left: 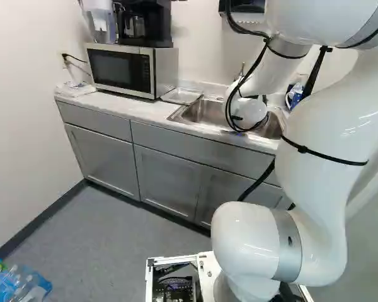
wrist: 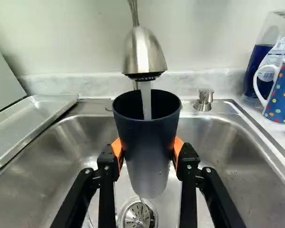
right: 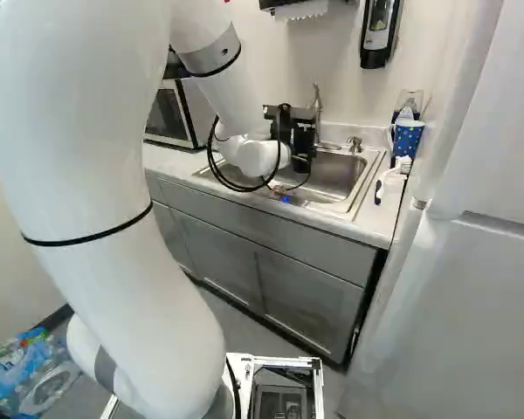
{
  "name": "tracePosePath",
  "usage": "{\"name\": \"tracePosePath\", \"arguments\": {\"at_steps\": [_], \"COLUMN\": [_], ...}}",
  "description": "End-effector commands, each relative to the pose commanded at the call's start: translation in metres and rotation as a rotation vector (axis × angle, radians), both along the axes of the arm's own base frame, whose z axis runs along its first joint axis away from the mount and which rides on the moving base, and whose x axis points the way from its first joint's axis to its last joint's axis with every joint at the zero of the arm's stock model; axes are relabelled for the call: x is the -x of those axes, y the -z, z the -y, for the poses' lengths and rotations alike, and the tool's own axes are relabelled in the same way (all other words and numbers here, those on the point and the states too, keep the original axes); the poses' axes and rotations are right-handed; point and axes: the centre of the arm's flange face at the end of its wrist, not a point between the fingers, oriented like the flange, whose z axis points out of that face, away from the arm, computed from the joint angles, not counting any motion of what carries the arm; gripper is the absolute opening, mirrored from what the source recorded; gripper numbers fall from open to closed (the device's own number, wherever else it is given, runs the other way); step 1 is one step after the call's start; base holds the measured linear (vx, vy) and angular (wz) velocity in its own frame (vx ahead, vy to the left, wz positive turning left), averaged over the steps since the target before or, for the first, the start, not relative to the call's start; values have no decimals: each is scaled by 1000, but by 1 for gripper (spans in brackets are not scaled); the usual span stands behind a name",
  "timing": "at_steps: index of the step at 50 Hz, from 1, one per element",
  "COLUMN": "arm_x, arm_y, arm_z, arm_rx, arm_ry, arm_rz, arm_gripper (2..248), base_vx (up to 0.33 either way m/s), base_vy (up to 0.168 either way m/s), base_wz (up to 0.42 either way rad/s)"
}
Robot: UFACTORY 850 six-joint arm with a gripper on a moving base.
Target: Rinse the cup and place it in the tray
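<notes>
A microwave point(left: 123, 69) stands on the worktop point(left: 123, 107) beside a shallow metal tray point(wrist: 33, 118), while a polka-dot mug point(wrist: 281, 97), a container of blue liquid point(wrist: 259, 69) and a brush point(right: 391, 177) line the opposite side of the sink point(wrist: 232, 152). A tall white cabinet or appliance point(right: 454, 271) borders that end of the worktop in the right base view. Directly above the cup, the faucet point(wrist: 145, 52) hangs close over the rim, blocking the straight way up, with the wall point(wrist: 194, 38) behind it and a short metal knob point(wrist: 204, 100) to one side. Basin walls flank my fingers with open room on both sides; the tray lies just outside the basin, its near side by the sink's edge. Over the sink, my pincer point(right: 285, 129) holds the dark cup point(wrist: 149, 147) upright, an orange pad point(wrist: 178, 146) pressed to each side below the rim, as water runs from the faucet into its open mouth. Beneath the cup, the drain strainer point(wrist: 137, 216) shows in the basin floor.
</notes>
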Motion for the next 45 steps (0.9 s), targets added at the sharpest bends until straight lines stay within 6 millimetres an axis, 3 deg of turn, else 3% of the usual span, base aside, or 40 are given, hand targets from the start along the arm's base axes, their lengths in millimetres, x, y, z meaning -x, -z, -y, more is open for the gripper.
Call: {"name": "tracePosePath", "arguments": {"at_steps": [45], "arm_x": [0], "arm_y": [0], "arm_z": [0], "arm_rx": [0], "arm_ry": [0], "arm_rz": [0], "arm_gripper": [122], "base_vx": [0], "base_vy": [0], "base_wz": [0]}}
